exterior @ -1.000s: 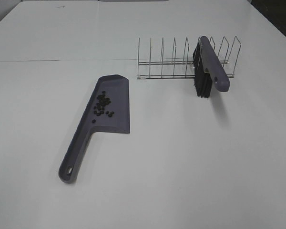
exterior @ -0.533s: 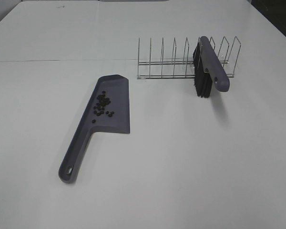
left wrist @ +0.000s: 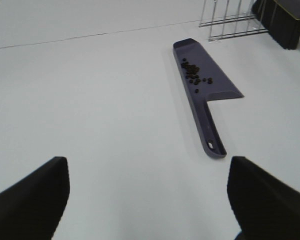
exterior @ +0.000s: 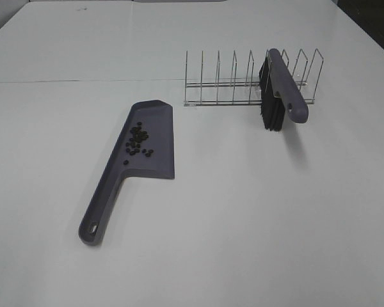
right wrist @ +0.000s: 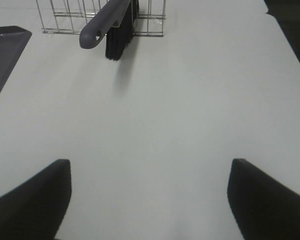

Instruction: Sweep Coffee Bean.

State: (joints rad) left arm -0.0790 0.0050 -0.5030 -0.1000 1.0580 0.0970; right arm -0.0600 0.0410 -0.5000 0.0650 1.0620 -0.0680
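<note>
Coffee beans (exterior: 137, 140) sit in a little pile on the flat blade of one purple dustpan (exterior: 155, 160) on the white bench (exterior: 243, 224).

There are about fifteen tiny dark beans, too small to count for sure, and the pile runs longways down the pan, close to its raised edge. The dustpan lies flat with its long handle toward the front of the bench and its wide part toward the back. One wire rack (exterior: 224, 80) stands behind it, a little to the right. One brush (exterior: 281, 86) leans in the rack, its black bristles hanging down and its grey handle sticking out toward the front. The left hand (left wrist: 149, 192) is wide open and holds nothing. The right hand (right wrist: 150, 192) is wide open too, over bare bench.
</note>
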